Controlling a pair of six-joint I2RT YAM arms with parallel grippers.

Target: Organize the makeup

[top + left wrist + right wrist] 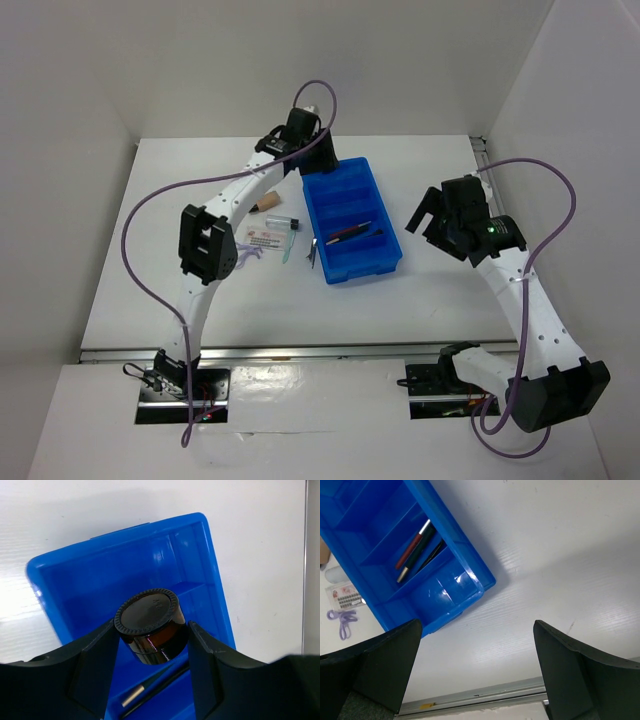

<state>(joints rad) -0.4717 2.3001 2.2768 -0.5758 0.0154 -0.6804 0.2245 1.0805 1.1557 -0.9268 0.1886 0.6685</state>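
One dark jar (149, 617) held in left end effector (152, 632) above one blue tray (65, 575).

We see a white desk (420, 300) boxed in by plain white walls (200, 60), evenly lit, a metal rail (320, 350) along its near edge.

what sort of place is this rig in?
Likely a robot test cell, not a home: white table boxed in by plain white panels, left arm and right arm bolted at its edge, a staged blue tray.
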